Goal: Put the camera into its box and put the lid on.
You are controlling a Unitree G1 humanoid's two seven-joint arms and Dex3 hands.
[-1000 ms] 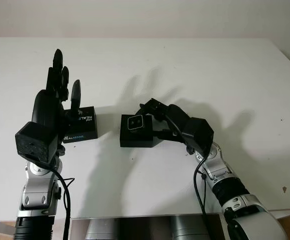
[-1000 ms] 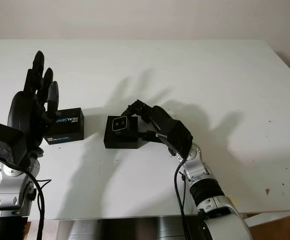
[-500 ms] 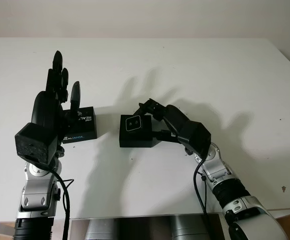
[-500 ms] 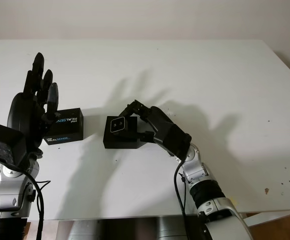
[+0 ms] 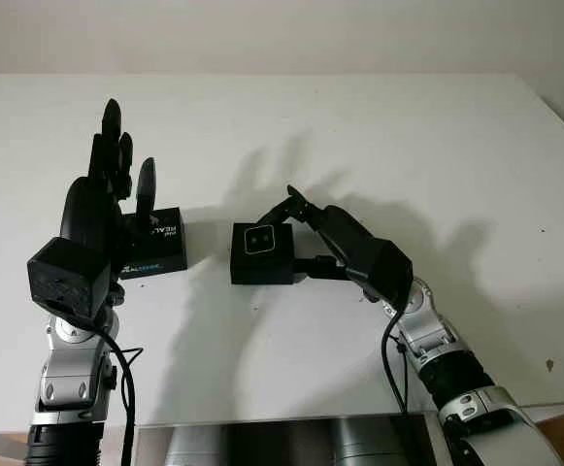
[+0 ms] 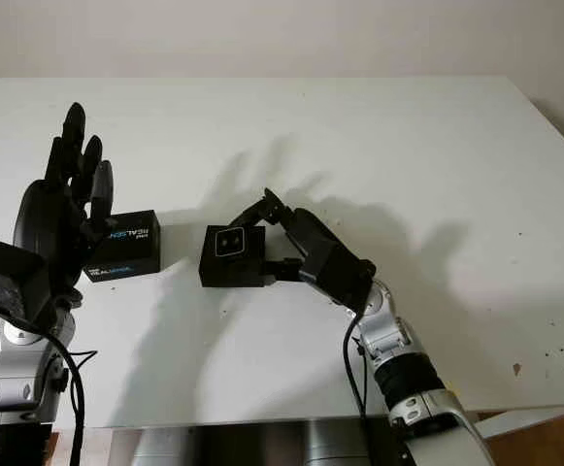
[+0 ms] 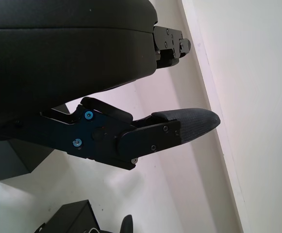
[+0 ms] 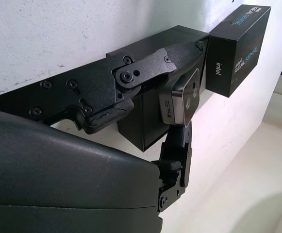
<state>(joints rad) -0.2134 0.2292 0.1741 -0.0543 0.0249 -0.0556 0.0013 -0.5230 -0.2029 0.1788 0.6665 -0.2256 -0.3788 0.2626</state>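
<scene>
While your right hand (image 5: 296,233) grips the camera (image 5: 261,240) on top of the box (image 5: 262,254), your left hand (image 5: 107,199) hovers open left of it, above the lid (image 5: 155,252) on the bench (image 5: 408,146).

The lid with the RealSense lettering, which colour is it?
The lid is black with white and blue lettering, clearest in the right wrist view.

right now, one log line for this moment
right hand: fingers around camera on box | left hand: open, raised beside lid
</scene>
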